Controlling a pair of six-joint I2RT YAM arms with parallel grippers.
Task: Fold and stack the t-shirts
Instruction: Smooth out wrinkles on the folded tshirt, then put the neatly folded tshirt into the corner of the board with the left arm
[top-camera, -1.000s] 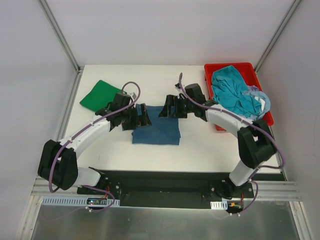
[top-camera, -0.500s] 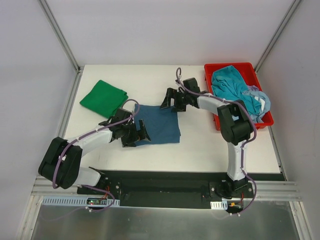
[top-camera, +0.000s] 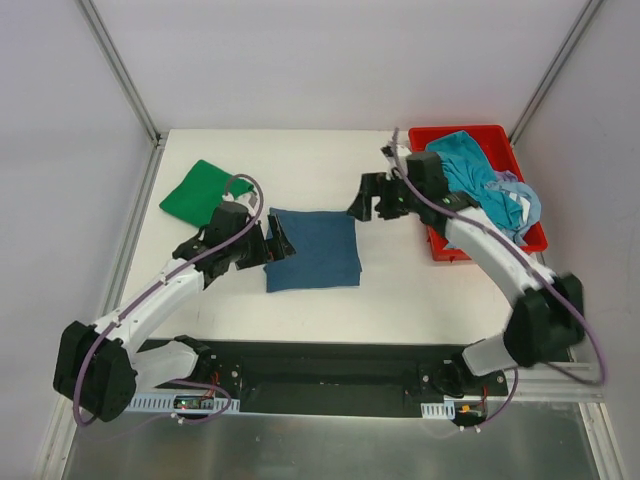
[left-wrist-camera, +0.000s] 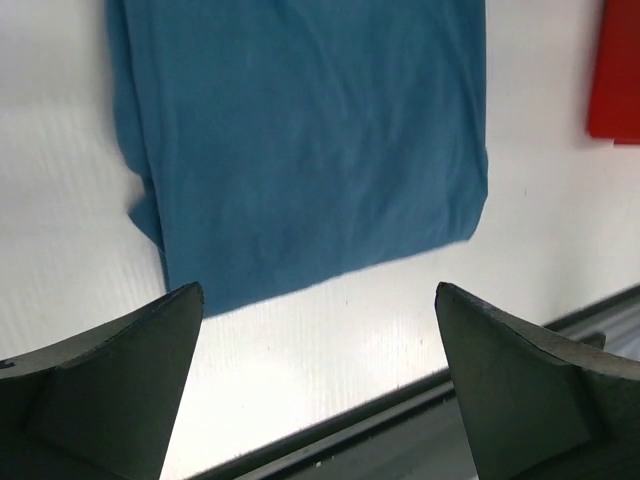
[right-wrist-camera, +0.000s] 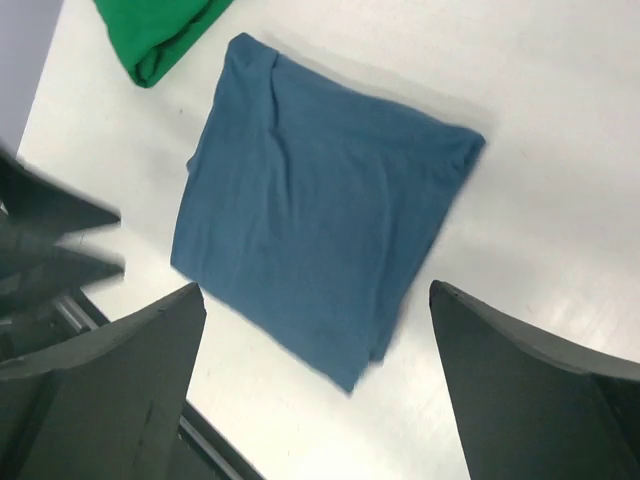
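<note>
While both arms reach inward over the white table (top-camera: 400, 290), a dark blue t-shirt (top-camera: 315, 250) lies folded into a flat square near the table's middle, touched by neither arm as far as the views show. The left gripper (top-camera: 279, 244) sits at the shirt's left edge with its jaws spread wide and nothing between them. In its wrist view, the two dark fingers (left-wrist-camera: 120, 380) frame bare table just short of the cloth's nearer edge. The right gripper (top-camera: 362, 198) hovers off the shirt's far right corner, between the shirt and a red bin (top-camera: 480, 134), and it too is released and empty. Its wrist camera looks down on the whole blue square, whose layered edges are slightly uneven along one side. A green t-shirt (top-camera: 205, 192) lies folded at the far left of the table, apart from the blue one and just behind the left arm's wrist. The bin stands at the table's far right corner and holds a crumpled teal t-shirt (top-camera: 463, 175), with a pale blue t-shirt (top-camera: 522, 200) bunched against it and spilling over the right rim.
</note>
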